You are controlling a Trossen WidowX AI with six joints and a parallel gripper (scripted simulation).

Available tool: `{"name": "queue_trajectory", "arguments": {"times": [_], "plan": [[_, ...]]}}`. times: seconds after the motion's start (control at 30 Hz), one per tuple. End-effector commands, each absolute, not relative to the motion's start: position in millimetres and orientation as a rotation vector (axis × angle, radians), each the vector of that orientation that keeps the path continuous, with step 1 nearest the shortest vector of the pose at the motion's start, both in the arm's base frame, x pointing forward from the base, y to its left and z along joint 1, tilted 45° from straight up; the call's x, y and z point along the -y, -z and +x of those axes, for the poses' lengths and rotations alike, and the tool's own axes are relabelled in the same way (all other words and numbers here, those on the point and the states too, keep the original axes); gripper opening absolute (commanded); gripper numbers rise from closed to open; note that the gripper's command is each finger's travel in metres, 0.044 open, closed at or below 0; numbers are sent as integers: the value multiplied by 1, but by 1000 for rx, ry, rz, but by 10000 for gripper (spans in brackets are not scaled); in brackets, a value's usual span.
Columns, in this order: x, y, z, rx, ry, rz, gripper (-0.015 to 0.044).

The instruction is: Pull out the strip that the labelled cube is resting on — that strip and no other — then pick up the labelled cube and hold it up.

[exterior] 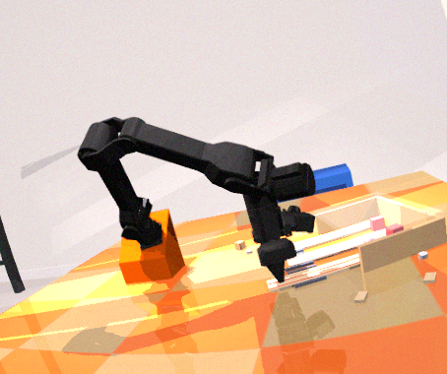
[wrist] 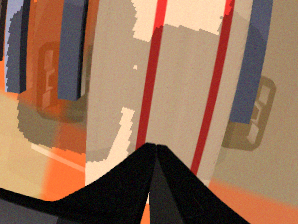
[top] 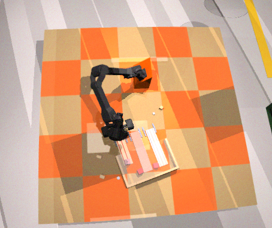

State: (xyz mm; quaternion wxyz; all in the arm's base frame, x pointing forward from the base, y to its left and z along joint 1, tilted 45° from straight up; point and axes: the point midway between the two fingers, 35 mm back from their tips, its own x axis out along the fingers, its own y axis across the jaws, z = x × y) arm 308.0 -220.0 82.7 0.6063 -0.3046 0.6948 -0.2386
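My gripper [exterior: 281,279] [wrist: 154,153] is shut and empty, pointing down at the near, open end of the strip with two red lines [top: 124,151] [wrist: 175,90]; whether the tips touch it I cannot tell. A pale pink cube [top: 127,162] rests on this strip's far end. A plain pinkish strip [top: 141,153] lies in the middle, with a darker pink cube [top: 139,171] at its far left edge. A white lined strip [top: 158,148] lies at the right, with another pink cube [top: 155,165] at its far left edge. The label is too small to tell.
A low wooden-walled tray [top: 153,178] [exterior: 408,243] surrounds the strips' far ends. Blue-grey bars [top: 154,128] [wrist: 70,50] [wrist: 252,60] lie beside the strips. Small blocks [top: 161,107] [top: 102,176] [exterior: 429,277] are scattered outside. The arm stands by an orange block [exterior: 152,263].
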Motion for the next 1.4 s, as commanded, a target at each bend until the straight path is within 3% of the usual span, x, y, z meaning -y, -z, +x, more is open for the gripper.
{"name": "queue_trajectory", "arguments": {"times": [0.0, 1.37], "plan": [[223, -80, 295, -1627, 552, -699, 0], [226, -92, 233, -1630, 552, -701, 0]]}}
